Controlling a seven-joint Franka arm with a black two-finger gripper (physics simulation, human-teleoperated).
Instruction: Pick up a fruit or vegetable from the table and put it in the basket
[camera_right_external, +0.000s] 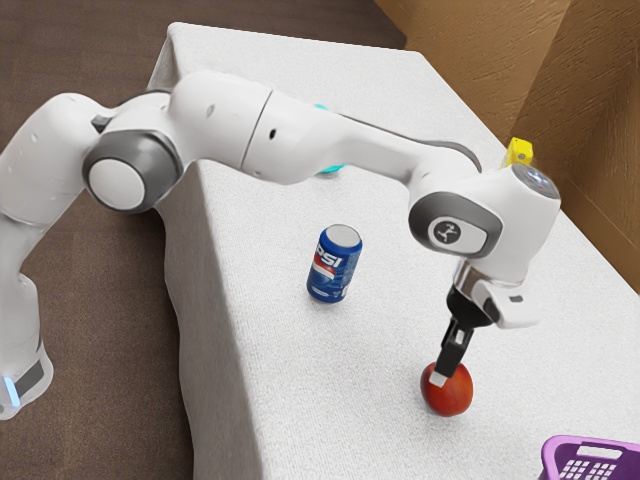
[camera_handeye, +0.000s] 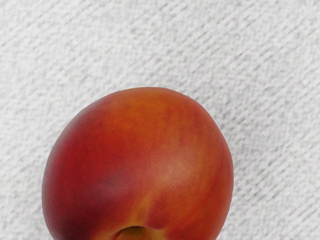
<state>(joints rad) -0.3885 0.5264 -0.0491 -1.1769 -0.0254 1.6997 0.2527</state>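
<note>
Left to right in the exterior view, a blue Pepsi can (camera_right_external: 334, 265) stands upright on the white-covered table (camera_right_external: 270, 400), my hand (camera_right_external: 441, 378) reaches down at the red-orange fruit (camera_right_external: 453, 392) on it, whether open or gripping I cannot tell, and a purple basket (camera_right_external: 556, 459) sits nearby.

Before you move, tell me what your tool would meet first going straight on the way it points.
The nectarine, in line with my downward-pointing tool. They overlap in the exterior view, so contact looks close or already made; depth is unclear.
</note>
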